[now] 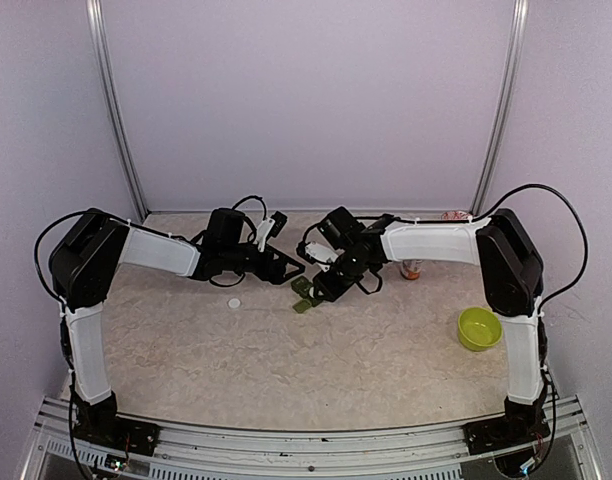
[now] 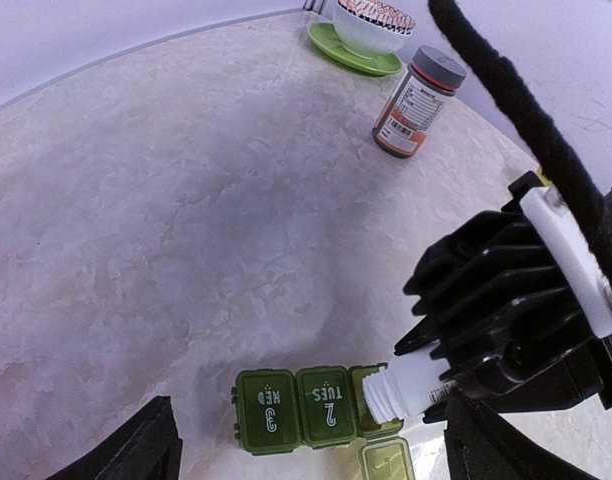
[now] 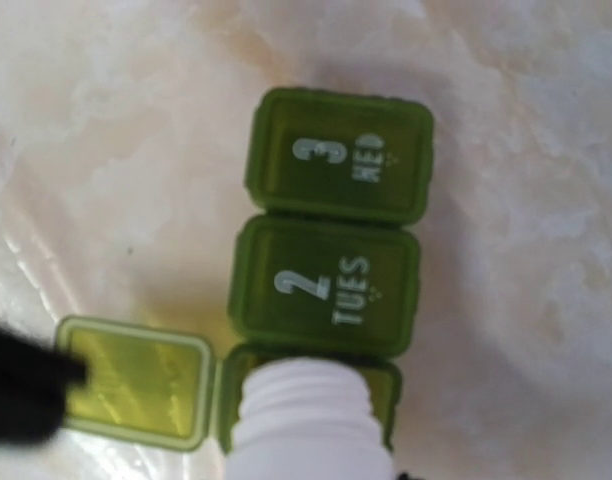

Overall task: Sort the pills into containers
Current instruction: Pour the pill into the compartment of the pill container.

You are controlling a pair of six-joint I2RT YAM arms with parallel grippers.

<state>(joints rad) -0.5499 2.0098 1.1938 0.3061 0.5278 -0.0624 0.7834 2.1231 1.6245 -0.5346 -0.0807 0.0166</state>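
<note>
Green pillbox (image 3: 331, 220) marked "2 TUES", "3 WED", right tool (image 1: 326, 287) clamping white bottle (image 3: 308, 415), left tool (image 1: 284, 268) wide, empty

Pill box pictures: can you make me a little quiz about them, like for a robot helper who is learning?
1. True or false: on the pill box, the lid marked 2 TUES is open.
2. What does the right gripper hold? A: a spoon. B: the white bottle. C: a bowl.
3. How many pill box lids stand open?
Key: 1 false; 2 B; 3 one.
</note>
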